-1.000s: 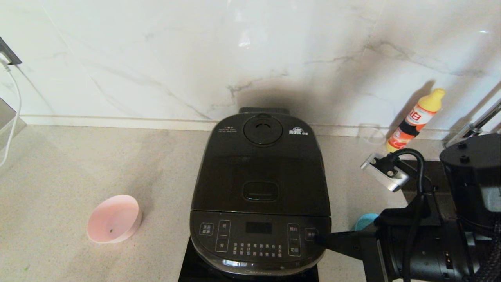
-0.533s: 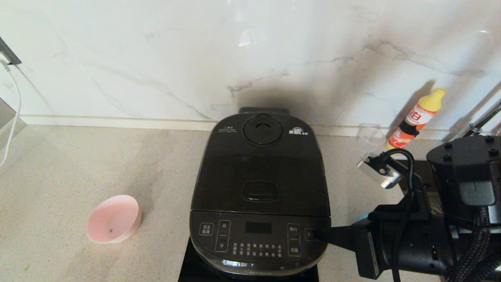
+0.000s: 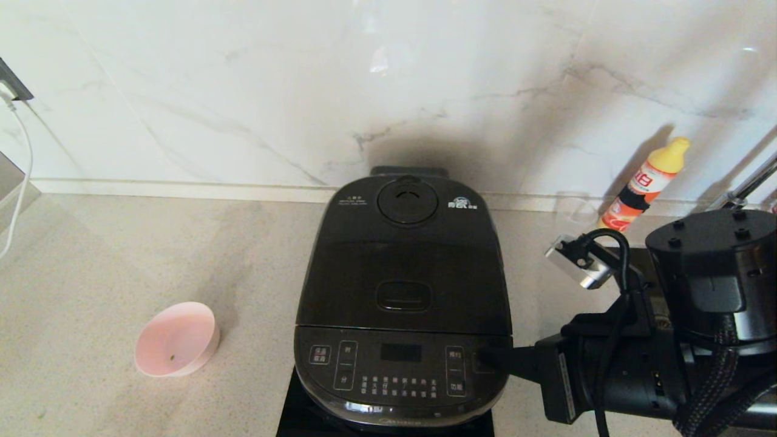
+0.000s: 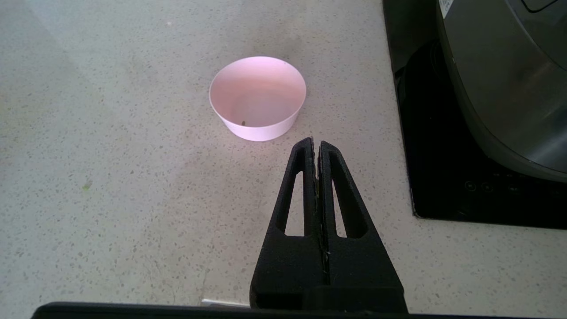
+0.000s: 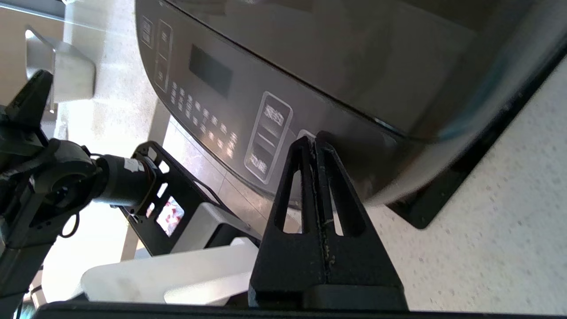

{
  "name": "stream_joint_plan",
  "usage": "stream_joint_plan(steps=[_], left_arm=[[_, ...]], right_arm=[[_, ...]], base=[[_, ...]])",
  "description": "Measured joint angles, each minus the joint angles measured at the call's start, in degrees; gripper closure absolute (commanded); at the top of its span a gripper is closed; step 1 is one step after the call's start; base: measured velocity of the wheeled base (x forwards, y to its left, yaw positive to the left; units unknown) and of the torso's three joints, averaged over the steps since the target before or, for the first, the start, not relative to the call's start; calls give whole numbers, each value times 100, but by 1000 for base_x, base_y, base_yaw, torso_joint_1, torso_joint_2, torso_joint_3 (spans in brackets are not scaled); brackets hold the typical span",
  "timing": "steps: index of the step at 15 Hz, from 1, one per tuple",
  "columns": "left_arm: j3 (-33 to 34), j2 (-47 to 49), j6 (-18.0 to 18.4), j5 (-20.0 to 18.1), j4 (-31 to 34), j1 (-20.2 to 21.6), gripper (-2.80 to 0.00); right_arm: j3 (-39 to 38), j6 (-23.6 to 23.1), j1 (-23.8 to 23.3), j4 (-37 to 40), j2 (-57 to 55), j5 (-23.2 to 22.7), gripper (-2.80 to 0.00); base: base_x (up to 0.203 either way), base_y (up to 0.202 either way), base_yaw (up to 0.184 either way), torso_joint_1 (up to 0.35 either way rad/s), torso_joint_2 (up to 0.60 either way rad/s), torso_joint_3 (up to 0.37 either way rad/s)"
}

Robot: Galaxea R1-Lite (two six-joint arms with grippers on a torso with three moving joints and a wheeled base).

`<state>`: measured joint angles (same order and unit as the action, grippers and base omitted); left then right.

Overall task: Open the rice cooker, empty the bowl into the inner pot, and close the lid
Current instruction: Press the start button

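The black rice cooker [image 3: 403, 297] stands mid-counter with its lid [image 3: 405, 267] closed, so the inner pot is hidden. My right gripper [image 3: 487, 357] is shut and empty, its tip touching the rightmost button of the front panel [image 5: 230, 102]; it also shows in the right wrist view [image 5: 314, 141]. The pale pink bowl [image 3: 176, 340] sits upright on the counter left of the cooker, with one small dark speck inside. In the left wrist view my left gripper [image 4: 315, 144] is shut and empty, hovering just short of the bowl [image 4: 258, 95]. The left arm is out of the head view.
An orange bottle with a yellow cap [image 3: 644, 185] and a clear glass [image 3: 575, 212] stand by the marble wall at the right. The cooker rests on a black induction hob [image 4: 443, 146]. A white cable [image 3: 21, 176] hangs at far left.
My right arm has slid leftward, pushing its shut tip further onto the right end of the cooker's button panel. The teal bowl behind the arm is now covered. Bowl and lid are unmoved.
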<state>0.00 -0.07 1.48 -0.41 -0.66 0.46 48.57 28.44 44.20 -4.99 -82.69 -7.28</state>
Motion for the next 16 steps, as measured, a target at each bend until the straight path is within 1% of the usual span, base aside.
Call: stream_joint_plan(steps=[4, 9, 16], left_arm=[[0, 0, 1, 0, 0, -2, 0], [0, 0, 0, 1, 0, 0, 0], [0, 0, 1, 4, 0, 0, 0]], right_arm=[[-15, 0, -41, -162, -116, -14, 0], [-28, -2, -85, -160, -188, -123, 0], [11, 6, -44, -156, -327, -123, 0]], base=[[0, 0, 0, 0, 0, 0], [0, 0, 0, 0, 0, 0], [0, 0, 0, 0, 0, 0]])
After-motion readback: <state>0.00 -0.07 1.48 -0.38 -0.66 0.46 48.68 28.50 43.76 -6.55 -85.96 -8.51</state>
